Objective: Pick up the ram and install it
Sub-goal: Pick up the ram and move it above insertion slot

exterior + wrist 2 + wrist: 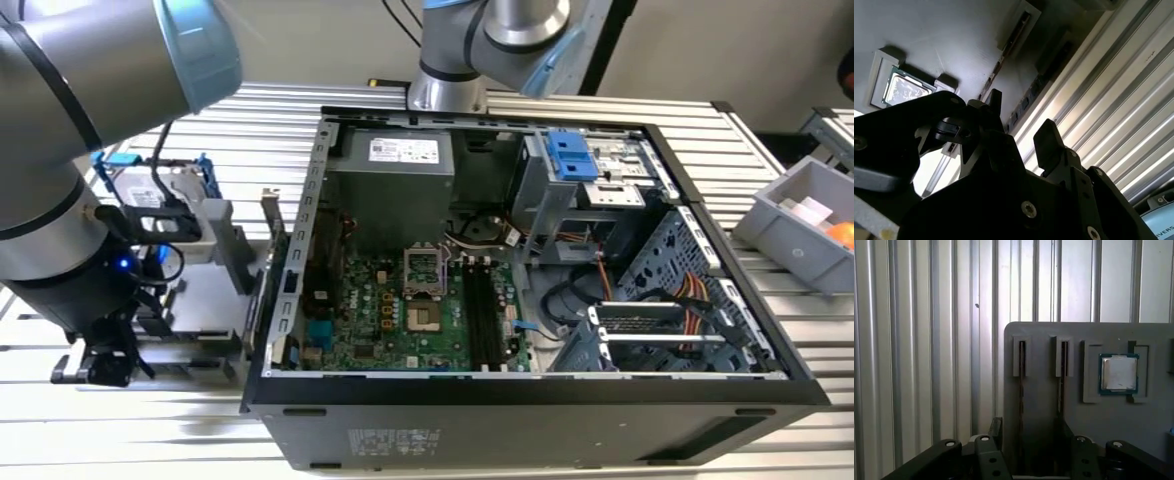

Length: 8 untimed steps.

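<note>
Grey holder [1041, 390] carries the ram [1021, 385]; gripper [1029, 426] spread above it.

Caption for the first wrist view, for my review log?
Open gripper at a grey holder with two ram sticks standing edge-on in slots beside a processor chip, on a slatted table.

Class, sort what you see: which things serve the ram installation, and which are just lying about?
Job: ram, open gripper, motherboard memory slots.
Lying about: processor chip, hard drive, grey bin.
</note>
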### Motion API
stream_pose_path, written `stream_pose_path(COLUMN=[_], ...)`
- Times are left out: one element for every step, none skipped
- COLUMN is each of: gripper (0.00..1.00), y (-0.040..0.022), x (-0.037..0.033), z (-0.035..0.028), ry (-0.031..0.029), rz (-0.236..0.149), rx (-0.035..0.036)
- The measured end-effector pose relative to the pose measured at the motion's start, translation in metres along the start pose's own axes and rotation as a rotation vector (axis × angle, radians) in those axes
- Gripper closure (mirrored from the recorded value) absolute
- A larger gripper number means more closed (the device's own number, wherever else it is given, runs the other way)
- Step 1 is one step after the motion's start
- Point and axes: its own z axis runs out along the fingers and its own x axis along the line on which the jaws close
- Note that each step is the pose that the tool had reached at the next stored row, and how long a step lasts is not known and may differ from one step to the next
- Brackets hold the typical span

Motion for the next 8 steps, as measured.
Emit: stream_pose_path(gripper=[0.00,0.00,0.00,0.00,0.00,0.00,0.00,0.00], y=[0.0000,0.0000,0.0001,0.0001,0.0000,0.0000,0.0000,0.0000], x=[0.0000,0.0001,0.0001,0.0002,0.0002,0.0002,0.0004,0.0006], z=[0.0007,0.0011,0.0014,0.0019,0.0026,0.0030,0.0036,0.0041], ry=[0.0005,0.0007,0.0010,0.0009,0.0010,0.0016,0.0020,0.0022], rz=[0.000,0.000,0.001,0.001,0.001,0.001,0.001,0.001], rx=[-0.0001,-0.0001,-0.0003,-0.0001,0.0001,-0.0001,-0.0001,-0.0002])
